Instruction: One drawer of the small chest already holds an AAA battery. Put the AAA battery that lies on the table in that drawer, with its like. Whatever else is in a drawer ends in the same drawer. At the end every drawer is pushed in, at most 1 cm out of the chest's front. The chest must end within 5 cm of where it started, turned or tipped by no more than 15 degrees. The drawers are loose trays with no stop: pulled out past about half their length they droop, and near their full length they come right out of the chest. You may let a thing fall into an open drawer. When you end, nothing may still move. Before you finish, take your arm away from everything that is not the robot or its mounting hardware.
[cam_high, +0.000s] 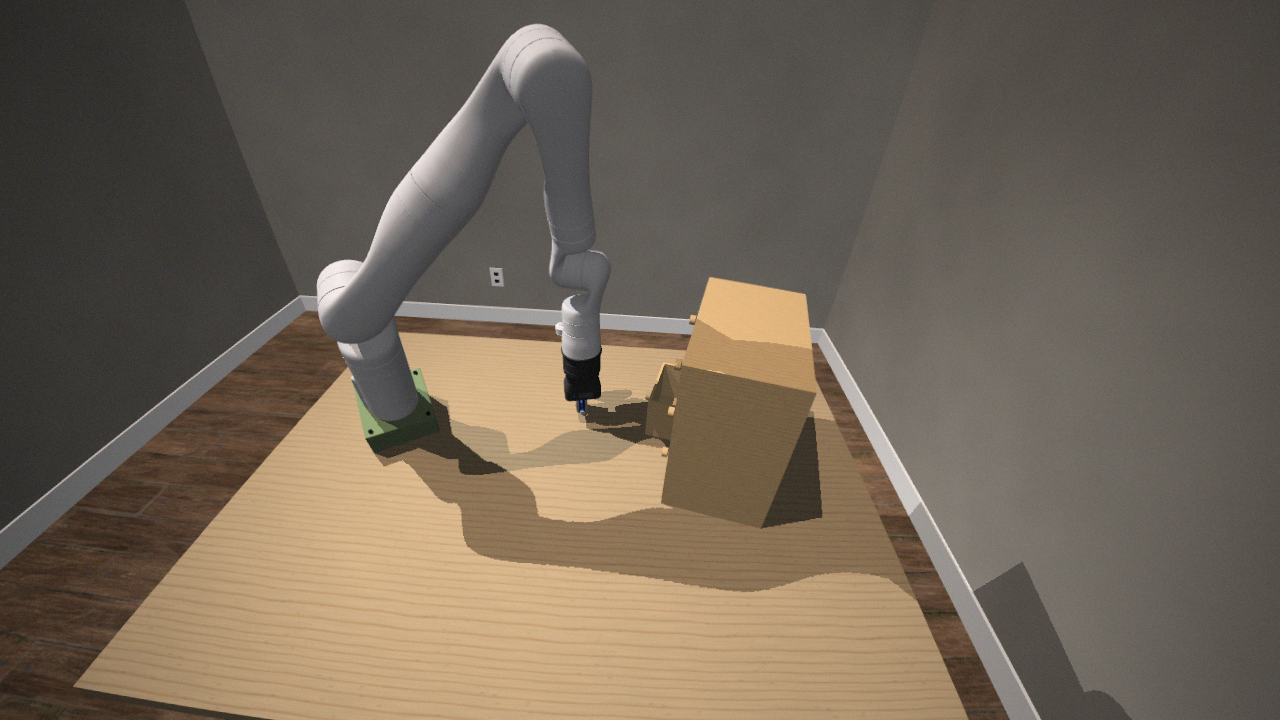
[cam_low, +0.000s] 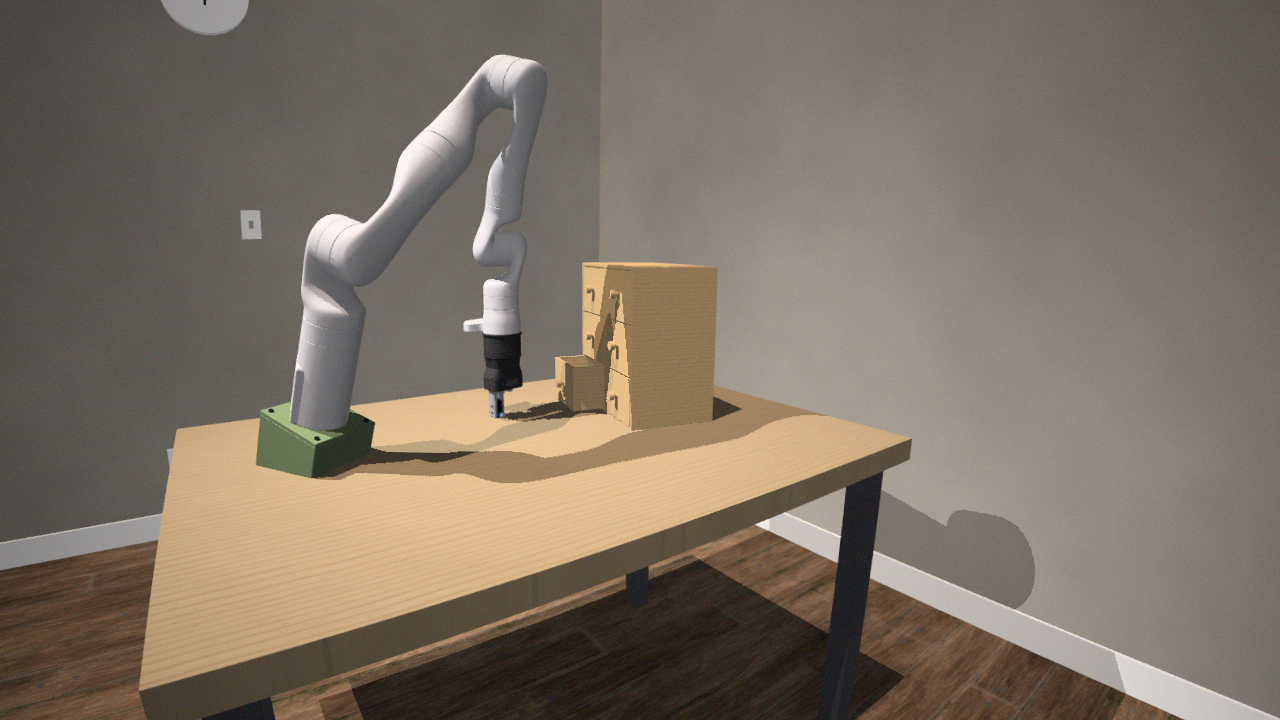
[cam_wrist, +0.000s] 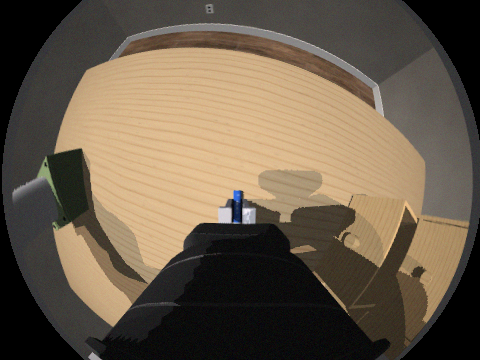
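The blue AAA battery (cam_wrist: 236, 196) (cam_high: 581, 409) sits between my fingertips, close to the table top (cam_high: 501, 608) (cam_low: 447, 546). My gripper (cam_wrist: 237, 206) (cam_high: 580, 404) (cam_low: 494, 410) points straight down and is shut on the battery. The small wooden chest (cam_high: 742, 420) (cam_low: 666, 344) stands to the right of the gripper. One low drawer (cam_high: 663, 404) (cam_low: 578, 380) (cam_wrist: 374, 240) is pulled part way out toward the gripper. Its inside is hidden from me. The other drawers look pushed in.
The arm's green base (cam_high: 395, 428) (cam_low: 313, 445) (cam_wrist: 67, 187) stands on the table to the left of the gripper. The arm casts long shadows across the table and the chest front. Walls lie behind the chest.
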